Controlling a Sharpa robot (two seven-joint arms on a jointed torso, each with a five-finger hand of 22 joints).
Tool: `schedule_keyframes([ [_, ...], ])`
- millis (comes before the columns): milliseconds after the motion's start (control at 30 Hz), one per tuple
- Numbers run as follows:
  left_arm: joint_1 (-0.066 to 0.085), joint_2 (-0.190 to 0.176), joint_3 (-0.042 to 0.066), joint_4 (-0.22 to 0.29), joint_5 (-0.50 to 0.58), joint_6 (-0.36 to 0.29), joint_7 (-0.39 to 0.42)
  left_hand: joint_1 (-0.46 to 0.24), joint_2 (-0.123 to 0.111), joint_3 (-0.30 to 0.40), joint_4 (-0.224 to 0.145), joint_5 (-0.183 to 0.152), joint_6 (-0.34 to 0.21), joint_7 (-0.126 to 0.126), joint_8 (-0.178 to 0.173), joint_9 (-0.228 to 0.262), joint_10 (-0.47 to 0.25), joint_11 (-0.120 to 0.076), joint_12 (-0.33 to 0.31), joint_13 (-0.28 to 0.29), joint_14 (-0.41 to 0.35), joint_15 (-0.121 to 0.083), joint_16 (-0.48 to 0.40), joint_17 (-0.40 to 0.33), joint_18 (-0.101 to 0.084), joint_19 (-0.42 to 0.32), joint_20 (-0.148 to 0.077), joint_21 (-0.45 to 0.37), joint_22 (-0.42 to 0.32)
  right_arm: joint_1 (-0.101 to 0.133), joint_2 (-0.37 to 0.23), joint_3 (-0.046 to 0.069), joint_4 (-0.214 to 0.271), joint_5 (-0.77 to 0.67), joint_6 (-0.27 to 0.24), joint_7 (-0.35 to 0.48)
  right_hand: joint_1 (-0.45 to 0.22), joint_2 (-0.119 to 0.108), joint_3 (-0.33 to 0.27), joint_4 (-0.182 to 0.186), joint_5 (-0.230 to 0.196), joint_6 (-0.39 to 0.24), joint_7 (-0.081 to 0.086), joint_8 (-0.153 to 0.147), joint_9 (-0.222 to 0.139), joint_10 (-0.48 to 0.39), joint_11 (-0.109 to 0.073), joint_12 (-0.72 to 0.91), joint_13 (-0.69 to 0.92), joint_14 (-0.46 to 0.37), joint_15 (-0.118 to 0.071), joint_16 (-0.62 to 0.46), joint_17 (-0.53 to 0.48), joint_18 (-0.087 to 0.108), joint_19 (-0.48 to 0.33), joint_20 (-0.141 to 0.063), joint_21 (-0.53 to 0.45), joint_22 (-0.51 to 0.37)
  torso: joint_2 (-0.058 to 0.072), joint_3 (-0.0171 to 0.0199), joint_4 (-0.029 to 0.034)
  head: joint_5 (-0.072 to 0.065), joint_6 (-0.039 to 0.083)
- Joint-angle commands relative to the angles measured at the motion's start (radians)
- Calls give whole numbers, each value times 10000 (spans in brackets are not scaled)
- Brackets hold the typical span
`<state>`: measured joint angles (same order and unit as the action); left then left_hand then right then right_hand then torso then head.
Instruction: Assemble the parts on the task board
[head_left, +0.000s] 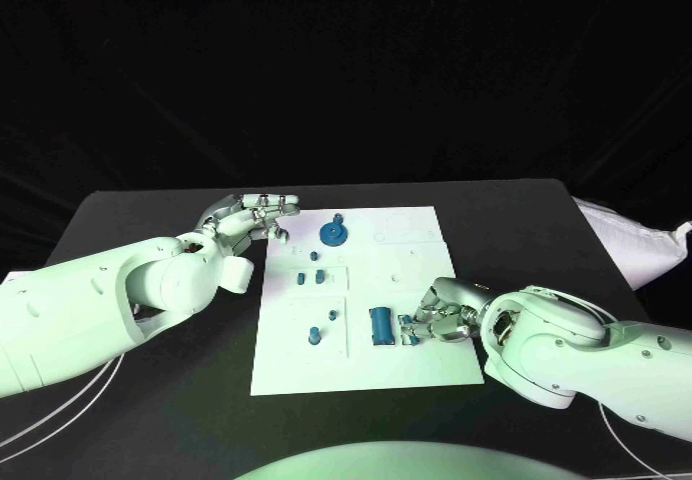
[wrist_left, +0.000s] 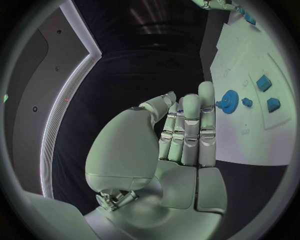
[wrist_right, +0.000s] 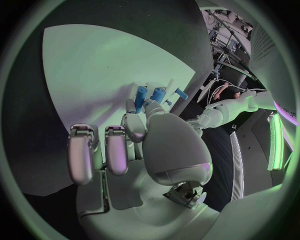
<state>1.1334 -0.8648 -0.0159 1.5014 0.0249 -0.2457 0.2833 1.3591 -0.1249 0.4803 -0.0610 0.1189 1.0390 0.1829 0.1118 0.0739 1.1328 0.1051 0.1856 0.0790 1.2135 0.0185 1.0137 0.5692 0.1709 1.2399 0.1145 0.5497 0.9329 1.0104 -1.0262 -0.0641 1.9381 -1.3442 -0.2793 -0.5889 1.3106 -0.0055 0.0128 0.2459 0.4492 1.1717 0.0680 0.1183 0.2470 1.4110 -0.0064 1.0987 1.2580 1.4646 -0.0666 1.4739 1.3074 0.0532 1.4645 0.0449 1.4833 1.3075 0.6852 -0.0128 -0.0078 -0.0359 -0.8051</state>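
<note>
The white task board (head_left: 361, 345) lies in the middle of the black table. A blue gear (head_left: 333, 235) stands at its far end, also seen in the left wrist view (wrist_left: 229, 98). Small blue pieces (head_left: 307, 256) and pegs (head_left: 313, 335) sit down the board's left half. My left hand (head_left: 257, 218) hovers at the board's far left corner, fingers straight and together (wrist_left: 187, 130), thumb pressed in, holding nothing. My right hand (head_left: 440, 315) hovers over the board's right side. Its thumb and a finger (wrist_right: 140, 117) pinch a long blue piece (head_left: 381, 326) (wrist_right: 141, 94).
A pale bag (head_left: 635, 245) lies off the table's right edge. Bare black table (head_left: 159, 215) runs to the left of the board and beyond its far edge. The board's near right corner (head_left: 433, 365) holds no parts.
</note>
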Motion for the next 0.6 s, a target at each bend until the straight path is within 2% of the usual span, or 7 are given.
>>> schedule_keyframes([
  [33,3,18,6,18,35,192,12,2,59,-20,-20,50,-66,-1,45,-12,-60,14,19,-5,-41,-9,-56,-13,114,-31,2,-32,-9,-12,35,0,-22,65,298,-51,-121,-12,10,77,34,45,-6,47,10,69,-32,66,7,767,-58,-60,1167,-166,112,-37,41,1318,-1,-2,-3,-8,-27],
  [367,3,29,6,9,35,213,-18,2,59,-20,-20,50,-66,-1,45,-12,-60,14,19,-5,-41,-9,-56,-13,114,-31,2,-32,-9,-12,93,0,-93,48,499,-64,-225,-43,-52,166,24,85,-20,72,39,83,-44,69,15,766,-70,-68,1159,-166,113,-48,40,1318,-6,-6,2,-12,-44],
  [533,3,28,6,13,35,220,-27,2,59,-20,-20,50,-66,-1,45,-12,-60,14,19,-5,-41,-9,-56,-13,114,-31,2,-32,-9,-12,117,0,-104,-50,403,-60,-487,-134,-275,347,-242,97,-14,86,75,94,-36,50,12,763,-66,-84,1142,-163,106,-53,30,1307,-3,-8,8,-8,-39],
  [600,3,28,6,11,35,221,-31,2,59,-20,-20,50,-66,-1,45,-12,-60,14,19,-5,-41,-9,-56,-13,114,-31,2,-32,-9,-13,125,0,-103,-89,359,-56,-594,-144,-389,399,-475,106,-15,96,94,107,-36,65,27,764,-65,-87,1141,-163,105,-53,28,1306,-3,-5,5,-3,-37],
])
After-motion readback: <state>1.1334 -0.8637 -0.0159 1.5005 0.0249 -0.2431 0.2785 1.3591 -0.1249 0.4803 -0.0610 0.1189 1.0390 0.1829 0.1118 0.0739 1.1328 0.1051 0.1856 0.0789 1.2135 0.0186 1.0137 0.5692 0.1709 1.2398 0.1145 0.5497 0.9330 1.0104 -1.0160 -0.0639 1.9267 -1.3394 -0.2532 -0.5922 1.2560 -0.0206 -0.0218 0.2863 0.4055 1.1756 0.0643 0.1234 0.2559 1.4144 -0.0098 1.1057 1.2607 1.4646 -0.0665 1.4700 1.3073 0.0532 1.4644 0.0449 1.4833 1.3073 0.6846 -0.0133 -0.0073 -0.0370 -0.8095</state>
